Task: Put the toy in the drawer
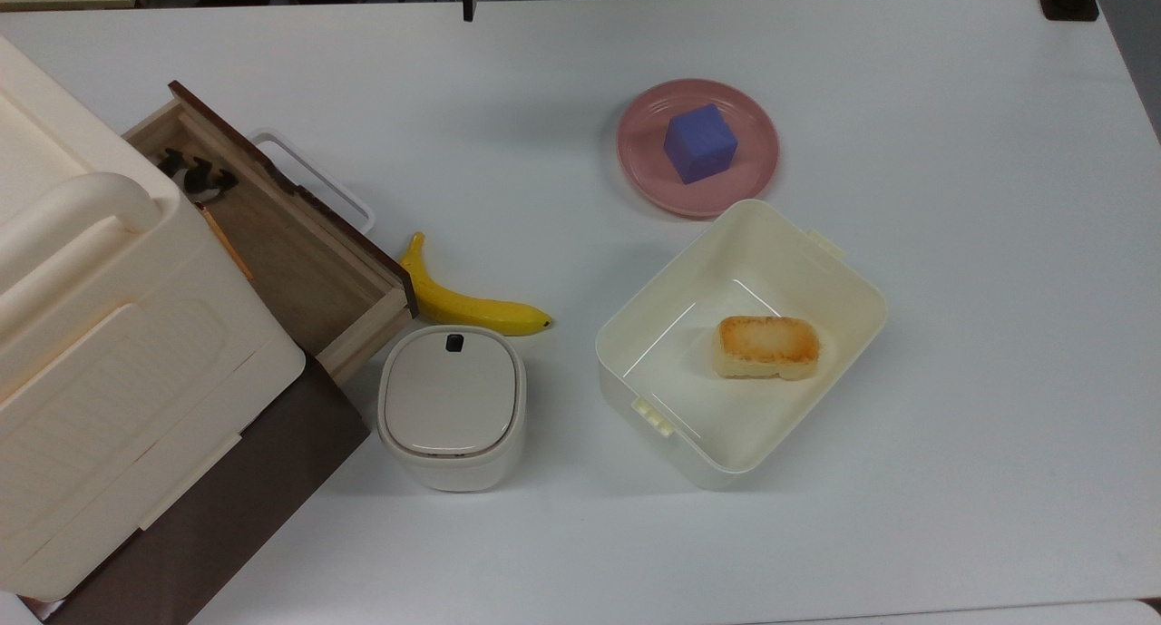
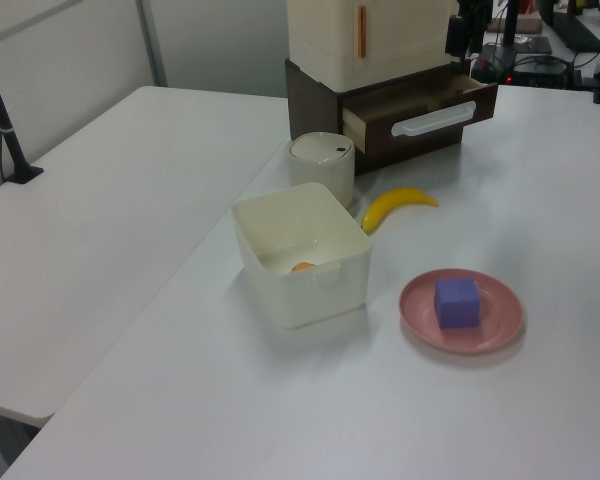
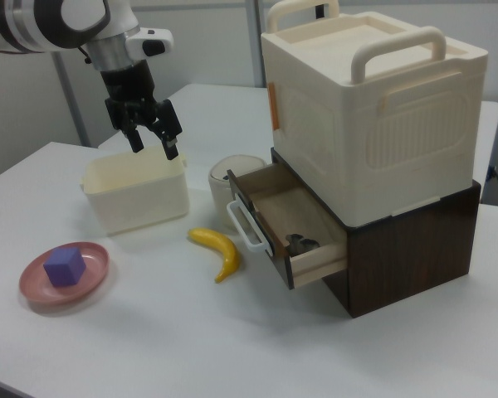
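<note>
The drawer (image 1: 299, 262) stands pulled open at the top view's left, light wood inside, with a dark front panel and a white loop handle (image 1: 317, 185). The toy (image 1: 195, 173), a tiny black-and-white figurine, lies inside it at the far corner; the right view shows the toy (image 3: 300, 243) on the drawer (image 3: 315, 259) floor. My gripper (image 3: 155, 148) hangs open and empty above the table, well away from the drawer, near the cream tub in the right view. One of its fingertips (image 1: 467, 6) pokes in at the top view's upper edge.
A yellow banana (image 1: 472, 306) lies just in front of the drawer. A lidded white canister (image 1: 451, 405) stands beside it. A cream tub (image 1: 635, 335) holds a bread piece (image 1: 767, 346). A pink plate (image 1: 753, 176) carries a blue cube (image 1: 699, 142). A large cream box (image 1: 100, 335) sits on the cabinet.
</note>
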{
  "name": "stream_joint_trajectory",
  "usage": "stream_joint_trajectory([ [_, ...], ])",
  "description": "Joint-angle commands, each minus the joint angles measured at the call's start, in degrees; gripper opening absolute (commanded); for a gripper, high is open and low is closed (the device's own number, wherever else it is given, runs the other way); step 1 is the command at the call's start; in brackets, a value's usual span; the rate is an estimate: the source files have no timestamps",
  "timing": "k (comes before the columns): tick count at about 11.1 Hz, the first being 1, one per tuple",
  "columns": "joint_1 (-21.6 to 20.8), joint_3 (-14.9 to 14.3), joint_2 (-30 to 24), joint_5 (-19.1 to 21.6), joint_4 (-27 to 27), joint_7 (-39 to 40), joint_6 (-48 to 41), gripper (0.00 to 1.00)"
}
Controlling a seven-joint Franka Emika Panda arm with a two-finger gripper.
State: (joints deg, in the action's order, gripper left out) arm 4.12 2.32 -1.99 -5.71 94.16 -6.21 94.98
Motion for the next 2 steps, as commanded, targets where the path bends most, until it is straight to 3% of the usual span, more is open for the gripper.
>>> stream_joint_trajectory([
  [1,-0.78,-1.27,-1.18,2.02,1.29,1.28,1.18,1.00],
  [2,-0.78,-1.27,-1.18,2.11,1.20,1.28,0.92,1.00],
])
